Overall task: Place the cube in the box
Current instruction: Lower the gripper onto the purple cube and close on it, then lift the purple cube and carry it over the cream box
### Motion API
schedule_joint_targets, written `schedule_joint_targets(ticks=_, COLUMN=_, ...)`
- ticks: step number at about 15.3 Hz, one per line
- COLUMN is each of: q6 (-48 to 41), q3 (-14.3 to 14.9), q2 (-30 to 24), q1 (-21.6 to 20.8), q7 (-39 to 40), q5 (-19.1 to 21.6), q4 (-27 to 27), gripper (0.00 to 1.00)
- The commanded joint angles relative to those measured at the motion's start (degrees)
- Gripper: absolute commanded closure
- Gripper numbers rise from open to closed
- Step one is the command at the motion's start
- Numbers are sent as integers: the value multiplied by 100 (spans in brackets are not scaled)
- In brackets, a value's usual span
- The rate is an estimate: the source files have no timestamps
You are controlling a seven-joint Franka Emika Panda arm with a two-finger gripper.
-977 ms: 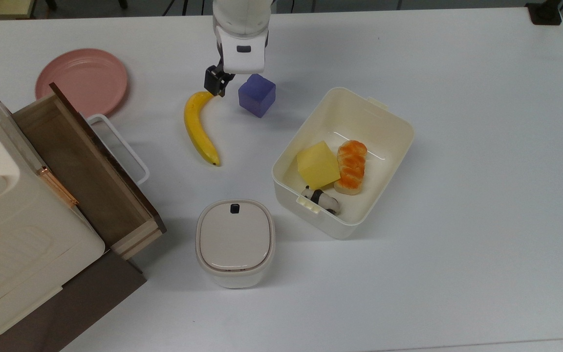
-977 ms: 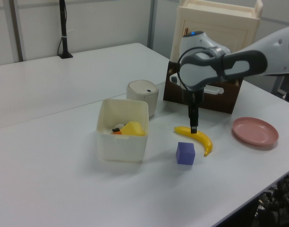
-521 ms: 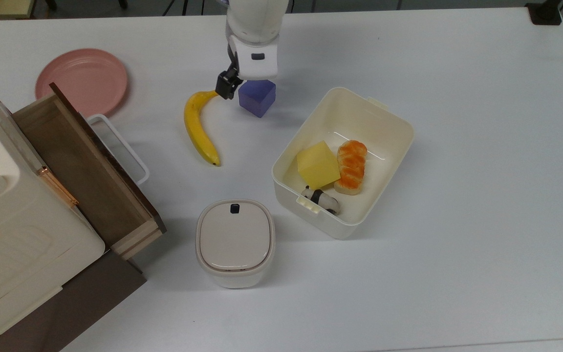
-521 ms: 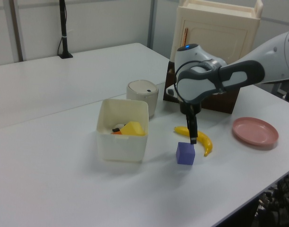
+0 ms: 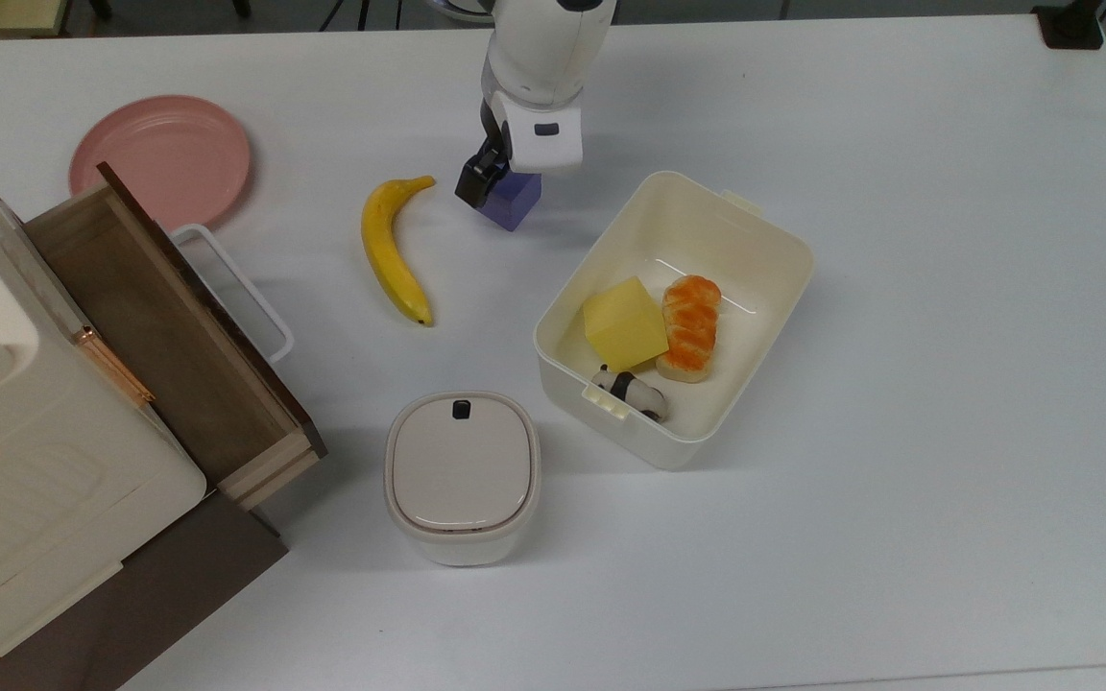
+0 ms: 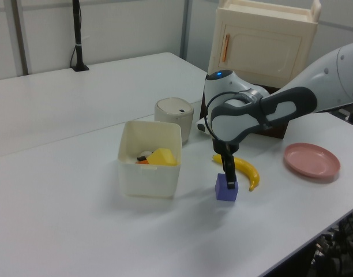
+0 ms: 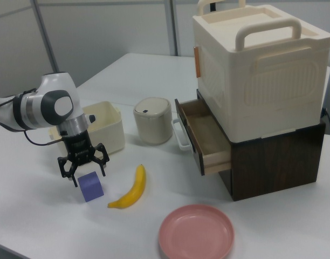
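Observation:
The blue-purple cube (image 5: 518, 204) rests on the white table, up and to the left of the box in the top view. My gripper (image 5: 496, 183) hangs directly over the cube (image 7: 91, 187), open, its fingers (image 7: 63, 167) spread wider than the cube and their tips about level with its top. In the left view the gripper (image 6: 228, 179) comes down onto the cube (image 6: 224, 192). The cream-white box (image 5: 796, 246) stands open and holds a yellow block (image 5: 623, 323), a bread toy (image 5: 690, 326) and a small panda figure (image 5: 632, 389).
A banana (image 5: 390, 251) lies just to the cube's left in the top view. Beyond it sits a pink plate (image 5: 161, 158). A lidded white bin (image 5: 462, 474) stands below the banana. An open wooden drawer (image 5: 169, 331) juts out of the cabinet at the top view's left.
The gripper has moved from over the banana's tip toward the top view's right and dropped lower, so it now sits over the cube. The cube has not moved.

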State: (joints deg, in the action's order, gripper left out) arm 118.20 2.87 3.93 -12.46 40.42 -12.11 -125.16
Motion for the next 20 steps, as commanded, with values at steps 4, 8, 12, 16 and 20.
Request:
schedule_joint_targets(ticks=4, q6=221, q3=29, q2=-24, q1=-169, q7=-394, q5=-318, q4=-149, gripper=61)
schedule_joint_targets(ticks=8, q6=-225, q3=29, q2=-226, q1=-142, q7=-368, q5=-301, q4=227, gripper=69)
schedule_joint_targets(ticks=12, q6=-1386, q3=82, q2=-191, q1=-63, q7=-79, q5=260, q4=2019, gripper=68)
schedule_joint_targets(ticks=16, q6=-1432, q3=91, q2=-103, q1=-115, q7=-218, q5=665, q4=2891, gripper=64)
schedule_joint_targets(ticks=20, q6=-1362, q3=29, q2=607, q1=-475, q7=-1131, q5=693, q4=3533, gripper=60)
